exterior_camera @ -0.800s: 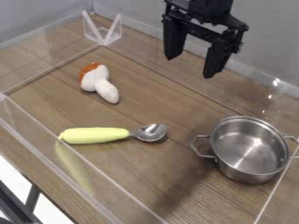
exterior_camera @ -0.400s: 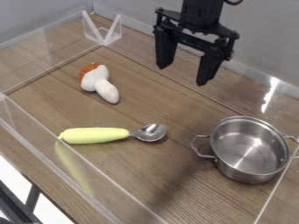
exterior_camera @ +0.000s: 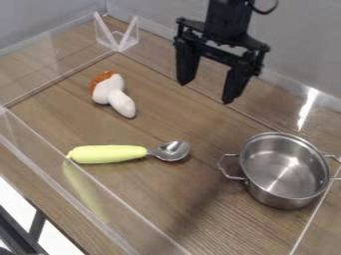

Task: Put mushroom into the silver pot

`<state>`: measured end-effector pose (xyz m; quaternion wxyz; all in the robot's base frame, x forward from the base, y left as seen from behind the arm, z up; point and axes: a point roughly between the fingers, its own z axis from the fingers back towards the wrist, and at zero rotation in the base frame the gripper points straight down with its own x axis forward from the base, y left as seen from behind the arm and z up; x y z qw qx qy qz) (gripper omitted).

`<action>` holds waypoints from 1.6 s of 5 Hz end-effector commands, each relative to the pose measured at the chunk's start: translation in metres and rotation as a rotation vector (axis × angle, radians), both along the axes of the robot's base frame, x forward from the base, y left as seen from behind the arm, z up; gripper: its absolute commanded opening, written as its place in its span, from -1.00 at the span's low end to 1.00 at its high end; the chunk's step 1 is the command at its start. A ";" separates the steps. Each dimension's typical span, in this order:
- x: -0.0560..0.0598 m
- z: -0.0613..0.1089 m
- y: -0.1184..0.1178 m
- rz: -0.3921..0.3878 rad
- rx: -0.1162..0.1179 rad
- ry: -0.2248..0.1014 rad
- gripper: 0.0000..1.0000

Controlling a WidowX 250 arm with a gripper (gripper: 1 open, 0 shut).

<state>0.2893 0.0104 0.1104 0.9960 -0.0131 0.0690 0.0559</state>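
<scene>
The mushroom [exterior_camera: 114, 94], with a cream stem and an orange-brown cap, lies on its side on the wooden table at the left. The silver pot [exterior_camera: 281, 168] stands empty at the lower right, its two small handles showing. My black gripper [exterior_camera: 210, 83] hangs open above the back middle of the table, fingers pointing down with nothing between them. It is to the right of the mushroom and well behind the pot.
A spoon [exterior_camera: 128, 153] with a yellow-green handle lies in front of the mushroom, its metal bowl pointing toward the pot. Clear plastic walls [exterior_camera: 54, 62] border the table. A small clear stand [exterior_camera: 118, 35] sits at the back left corner.
The gripper has shifted left and a little lower, toward the mushroom's side of the table, staying open. The mushroom, spoon and pot have not moved.
</scene>
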 end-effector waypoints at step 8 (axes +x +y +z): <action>0.021 -0.011 0.112 0.733 -0.030 -0.093 1.00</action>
